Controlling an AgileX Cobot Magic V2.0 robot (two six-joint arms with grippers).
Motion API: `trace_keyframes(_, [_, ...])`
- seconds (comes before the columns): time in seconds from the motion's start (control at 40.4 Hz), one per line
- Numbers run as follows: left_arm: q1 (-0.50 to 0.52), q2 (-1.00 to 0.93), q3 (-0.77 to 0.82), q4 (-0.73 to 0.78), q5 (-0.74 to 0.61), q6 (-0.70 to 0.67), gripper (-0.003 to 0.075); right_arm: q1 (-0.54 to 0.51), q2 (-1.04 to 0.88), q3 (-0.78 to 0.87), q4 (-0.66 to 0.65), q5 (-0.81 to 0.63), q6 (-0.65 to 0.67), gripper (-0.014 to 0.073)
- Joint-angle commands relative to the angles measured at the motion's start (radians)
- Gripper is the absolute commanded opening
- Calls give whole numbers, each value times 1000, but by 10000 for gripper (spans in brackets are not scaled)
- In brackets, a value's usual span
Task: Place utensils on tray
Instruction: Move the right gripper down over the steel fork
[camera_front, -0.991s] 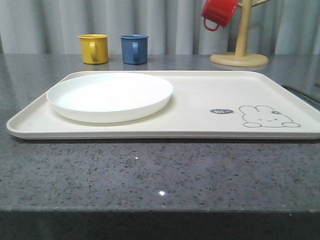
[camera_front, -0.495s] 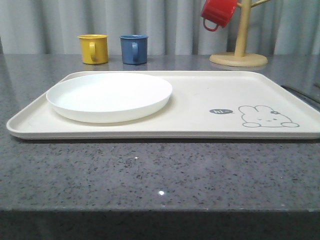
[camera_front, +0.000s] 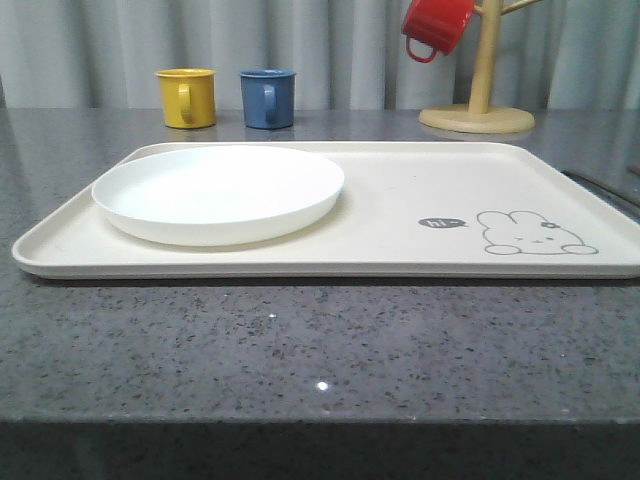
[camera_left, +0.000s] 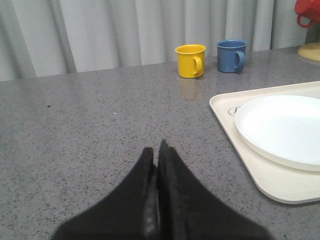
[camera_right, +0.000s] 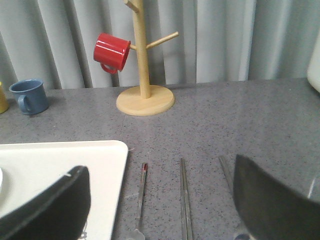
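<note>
The utensils lie side by side on the grey table just beside the tray's corner (camera_right: 60, 165). The fork (camera_right: 141, 195) is nearest the tray, the chopsticks (camera_right: 185, 200) are in the middle, and the spoon (camera_right: 226, 172) lies partly behind one finger. My right gripper (camera_right: 160, 167) hangs open above them, its fingers spread wider than all three. The cream tray (camera_front: 400, 200) with the rabbit drawing holds a round white plate (camera_front: 218, 190). My left gripper (camera_left: 156, 150) is shut with nothing in it, over bare table beside the tray's other end (camera_left: 265, 180).
A yellow mug (camera_front: 188, 97) and a blue mug (camera_front: 268, 97) stand behind the tray. A wooden mug tree (camera_front: 478, 110) with a red mug (camera_front: 435, 25) stands at the back right. Grey curtains close off the back.
</note>
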Motion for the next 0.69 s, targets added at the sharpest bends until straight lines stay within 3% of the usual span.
trace_keyframes(0.0, [1, 13, -24, -10, -88, -7, -18, -7, 14, -36, 2, -77, -8, 601])
trace_keyframes(0.495, [1, 13, -24, -10, -88, -7, -18, -7, 15, -36, 2, -68, -9, 594])
trace_keyframes(0.669, [1, 13, -24, -10, -88, -7, -18, -7, 117, -78, 2, -6, -11, 416])
